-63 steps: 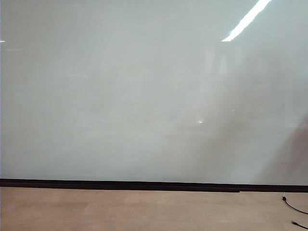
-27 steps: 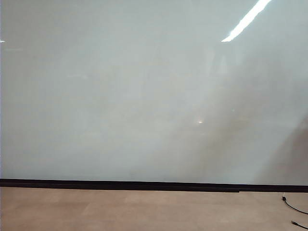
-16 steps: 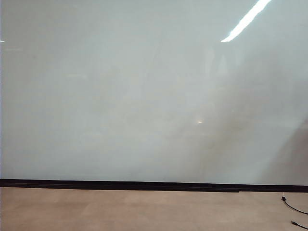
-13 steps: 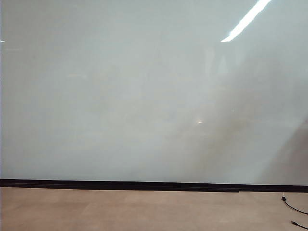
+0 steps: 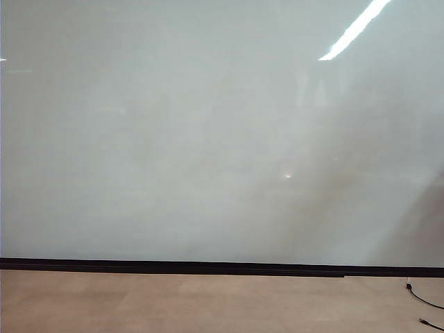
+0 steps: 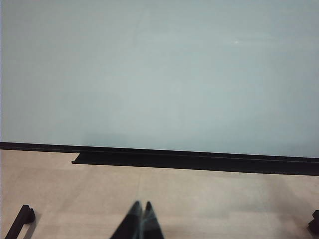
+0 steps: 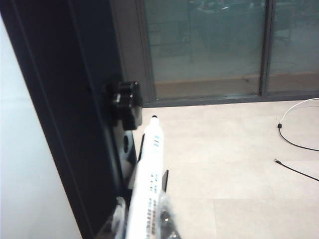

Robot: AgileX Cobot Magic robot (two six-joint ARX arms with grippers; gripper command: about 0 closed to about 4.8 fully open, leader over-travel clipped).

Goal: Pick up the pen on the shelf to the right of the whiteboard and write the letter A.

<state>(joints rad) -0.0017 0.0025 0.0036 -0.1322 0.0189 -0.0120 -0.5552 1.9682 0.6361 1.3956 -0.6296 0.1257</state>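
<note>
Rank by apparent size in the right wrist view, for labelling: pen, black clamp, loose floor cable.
1. Pen, though it is nearest the camera, held in the right gripper.
2. Black clamp.
3. Floor cable, thin and far; ranking unsure.

An office or lab room: a vast glossy whiteboard [image 5: 208,139] mirrors a ceiling strip light [image 5: 355,29], tan floor [image 5: 208,302] lies below, and glass partition doors [image 7: 209,45] stand beyond the right tool [image 7: 142,219].
</note>
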